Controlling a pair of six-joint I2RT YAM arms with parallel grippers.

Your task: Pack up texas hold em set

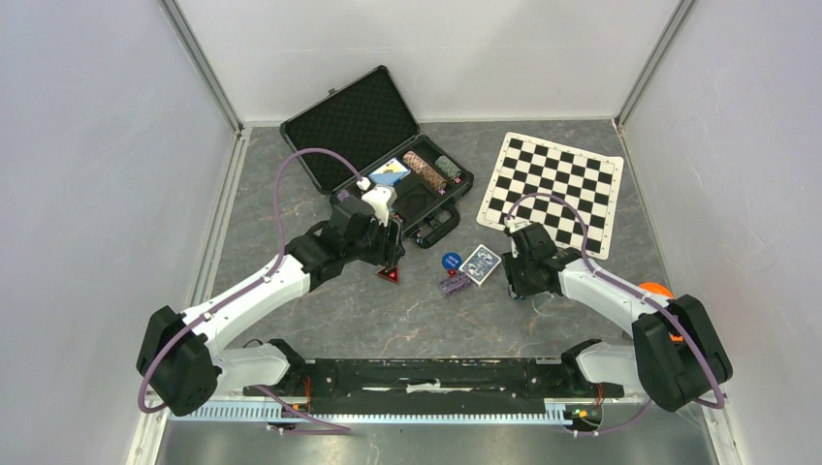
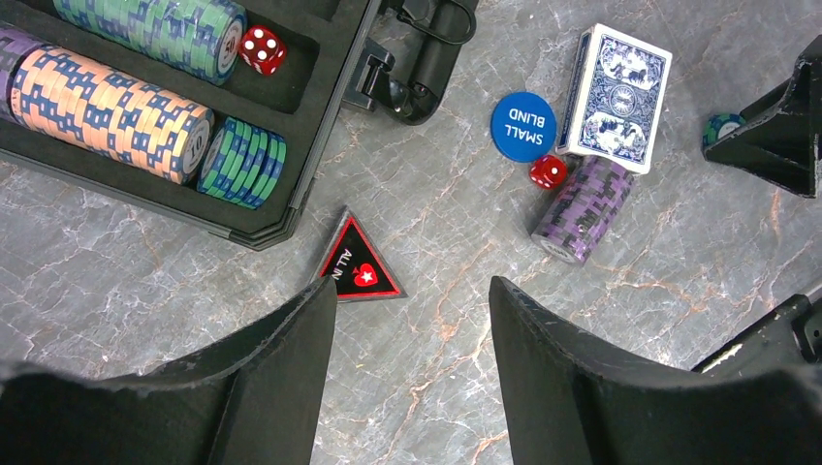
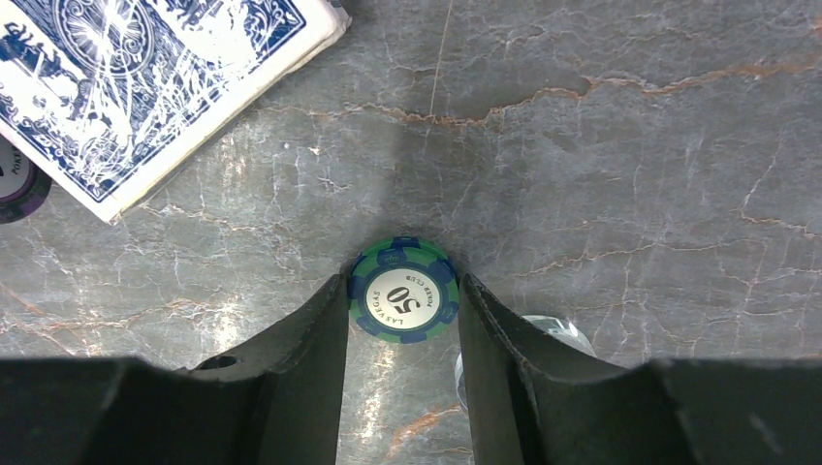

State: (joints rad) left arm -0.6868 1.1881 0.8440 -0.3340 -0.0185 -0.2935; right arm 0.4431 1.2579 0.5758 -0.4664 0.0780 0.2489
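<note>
The black briefcase (image 1: 361, 124) lies open at the back, holding a blue-backed deck (image 1: 390, 171), chip stacks (image 2: 107, 107) and a red die (image 2: 263, 48). On the table in front lie the blue SMALL BLIND button (image 2: 523, 126), another blue-backed deck (image 2: 617, 97), a red die (image 2: 549, 171), a purple chip stack (image 2: 582, 208) on its side and a black-red ALL IN triangle (image 2: 357, 263). My left gripper (image 2: 412, 291) is open and empty well above the table near the triangle. My right gripper (image 3: 404, 286) is shut on a green-blue 50 chip (image 3: 404, 291), low over the table beside the deck (image 3: 145, 77).
The black-and-white chess mat (image 1: 553, 189) lies at the back right. An orange object (image 1: 657, 289) sits behind my right arm. The briefcase handle (image 2: 426, 68) juts toward the loose pieces. Bare marbled tabletop (image 1: 407, 320) lies between the arms; grey walls close three sides.
</note>
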